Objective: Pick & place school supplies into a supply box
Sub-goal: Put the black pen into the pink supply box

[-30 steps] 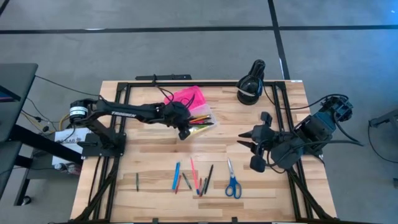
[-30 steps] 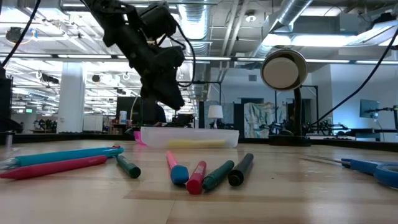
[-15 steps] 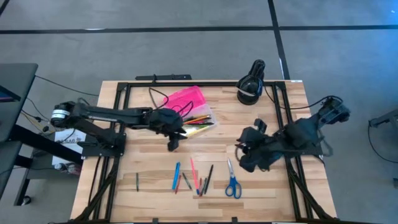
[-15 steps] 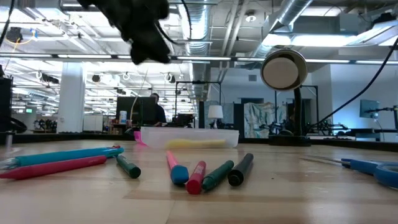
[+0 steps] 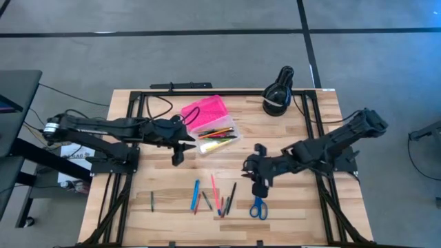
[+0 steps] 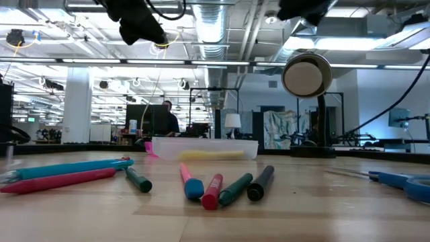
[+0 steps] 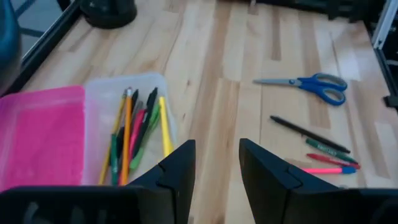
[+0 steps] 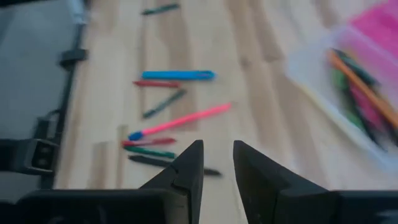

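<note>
The supply box (image 5: pixel 215 132) stands open on the far middle of the table, its pink lid (image 5: pixel 204 110) folded back and several pens lying in the clear base (image 7: pixel 127 127). More pens (image 5: pixel 213 195) and a short dark one (image 5: pixel 152 200) lie loose near the near edge. The blue-handled scissors (image 5: pixel 258 205) lie to their right. My left gripper (image 5: pixel 178 153) hangs open above the table, left of and nearer than the box. My right gripper (image 5: pixel 256 183) hovers open just beyond the scissors, with the loose pens (image 8: pixel 180 118) ahead of it.
A black round device (image 5: pixel 278 96) stands at the far edge, right of the box. A black frame (image 5: pixel 131 131) runs along the table's left, right and far sides. Bare wood lies between the box and the pens. A person (image 6: pixel 168 117) sits far behind.
My left gripper has drawn back from over the box toward the table's left and near side and has risen. My right gripper has swung from the right side toward the left and near edge, ending over the far end of the scissors. Nothing on the table has moved.
</note>
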{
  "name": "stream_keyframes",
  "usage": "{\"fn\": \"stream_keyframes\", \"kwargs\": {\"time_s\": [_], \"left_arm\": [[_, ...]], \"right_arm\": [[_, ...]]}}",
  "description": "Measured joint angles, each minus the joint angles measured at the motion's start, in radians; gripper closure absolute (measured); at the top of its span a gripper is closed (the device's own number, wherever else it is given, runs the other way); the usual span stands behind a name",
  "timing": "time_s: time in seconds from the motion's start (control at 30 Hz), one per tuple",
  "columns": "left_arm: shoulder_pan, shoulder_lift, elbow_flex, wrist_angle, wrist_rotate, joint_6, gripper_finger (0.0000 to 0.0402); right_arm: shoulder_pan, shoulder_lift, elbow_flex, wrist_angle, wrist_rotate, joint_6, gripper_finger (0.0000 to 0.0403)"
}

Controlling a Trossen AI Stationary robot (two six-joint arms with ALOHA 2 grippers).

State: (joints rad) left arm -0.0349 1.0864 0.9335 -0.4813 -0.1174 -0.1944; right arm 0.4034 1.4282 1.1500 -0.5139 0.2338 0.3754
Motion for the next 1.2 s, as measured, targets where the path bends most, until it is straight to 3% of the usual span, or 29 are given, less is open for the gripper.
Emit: {"fn": "stream_keyframes", "kwargs": {"time_s": [0.23, 0.43, 0.97, 1.2], "left_arm": [[-0.017, -0.023, 0.000, -0.063, 0.004, -0.023, 0.0285], [-0.063, -0.023, 0.000, -0.097, -0.002, -0.057, 0.0285], [-0.188, -0.023, 0.000, -0.142, -0.109, -0.206, 0.0285], [-0.220, -0.023, 0.000, -0.143, -0.148, -0.238, 0.0285]], "right_arm": [[-0.079, 0.002, -0.114, 0.207, -0.163, -0.118, 0.0321], [-0.091, 0.124, -0.130, 0.310, -0.285, -0.222, 0.0321], [-0.060, 0.443, -0.038, 0.343, -0.395, -0.376, 0.0321], [-0.058, 0.459, -0.032, 0.331, -0.384, -0.453, 0.0321]]}}
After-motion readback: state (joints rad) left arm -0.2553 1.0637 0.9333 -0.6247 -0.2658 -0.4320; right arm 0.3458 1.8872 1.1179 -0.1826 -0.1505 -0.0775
